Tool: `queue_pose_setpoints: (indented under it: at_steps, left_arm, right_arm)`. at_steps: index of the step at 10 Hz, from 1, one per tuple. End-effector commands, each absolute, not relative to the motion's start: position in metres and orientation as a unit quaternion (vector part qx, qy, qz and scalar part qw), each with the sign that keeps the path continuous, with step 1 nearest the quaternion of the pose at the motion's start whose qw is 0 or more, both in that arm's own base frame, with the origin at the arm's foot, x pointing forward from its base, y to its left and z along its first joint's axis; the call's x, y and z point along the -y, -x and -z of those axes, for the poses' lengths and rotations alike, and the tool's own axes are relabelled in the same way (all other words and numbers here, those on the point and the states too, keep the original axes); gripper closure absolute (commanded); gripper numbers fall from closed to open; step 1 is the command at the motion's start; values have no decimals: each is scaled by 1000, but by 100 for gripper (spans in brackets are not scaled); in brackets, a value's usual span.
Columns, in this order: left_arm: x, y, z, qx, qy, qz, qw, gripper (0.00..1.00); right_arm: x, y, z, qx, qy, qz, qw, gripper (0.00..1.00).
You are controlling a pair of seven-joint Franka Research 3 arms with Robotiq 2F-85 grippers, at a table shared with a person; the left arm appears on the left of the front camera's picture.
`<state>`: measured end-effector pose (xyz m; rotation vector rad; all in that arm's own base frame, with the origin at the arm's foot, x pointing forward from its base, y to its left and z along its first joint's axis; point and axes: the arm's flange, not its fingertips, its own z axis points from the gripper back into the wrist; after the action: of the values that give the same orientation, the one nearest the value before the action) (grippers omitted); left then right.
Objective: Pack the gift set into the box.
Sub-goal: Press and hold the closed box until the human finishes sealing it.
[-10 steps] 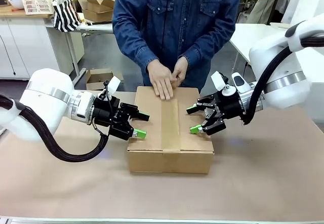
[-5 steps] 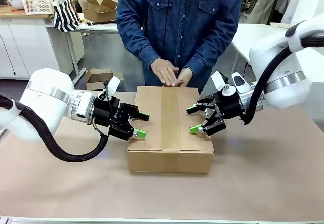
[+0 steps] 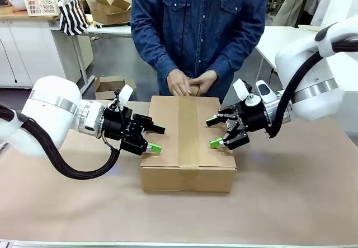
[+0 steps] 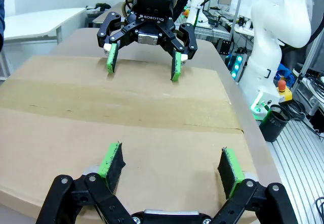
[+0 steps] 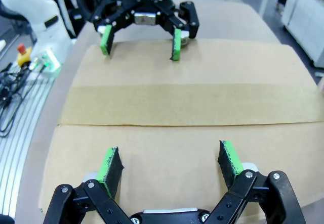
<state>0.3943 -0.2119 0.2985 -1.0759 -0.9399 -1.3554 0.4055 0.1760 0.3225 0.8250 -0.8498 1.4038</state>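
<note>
The box (image 3: 187, 141) lies in the middle of the table, its flaps shut and a strip of tape (image 3: 188, 130) running along the top seam. The gift set is hidden. My left gripper (image 3: 157, 138) stands open at the box's left top edge, green pads over the lid. Opposite it, my right gripper (image 3: 212, 132) is open at the right top edge. In the left wrist view my left gripper (image 4: 171, 161) hovers over the box (image 4: 126, 107), facing the right gripper (image 4: 143, 62). The right wrist view has my right gripper (image 5: 172, 163) over the box (image 5: 177, 102), facing the left gripper (image 5: 139, 42).
The person's clasped hands (image 3: 190, 84) rest at the box's far edge. Brown table surface (image 3: 291, 203) lies open around the box. Behind stand a small open carton (image 3: 106, 7), a white basket (image 3: 42, 1) and a striped bag (image 3: 72, 15).
The person's hands came off the box lid and drew back to its far edge, now clasped together. Both arms have stayed still.
</note>
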Motion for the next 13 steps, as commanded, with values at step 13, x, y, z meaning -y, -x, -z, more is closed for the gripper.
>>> queue_pose_setpoints:
  at_steps: [13]
  left_arm:
    - [212, -393, -297, 399, 455, 575, 552, 0]
  right_arm:
    - [-175, -404, -321, 368, -352, -611, 606, 0]
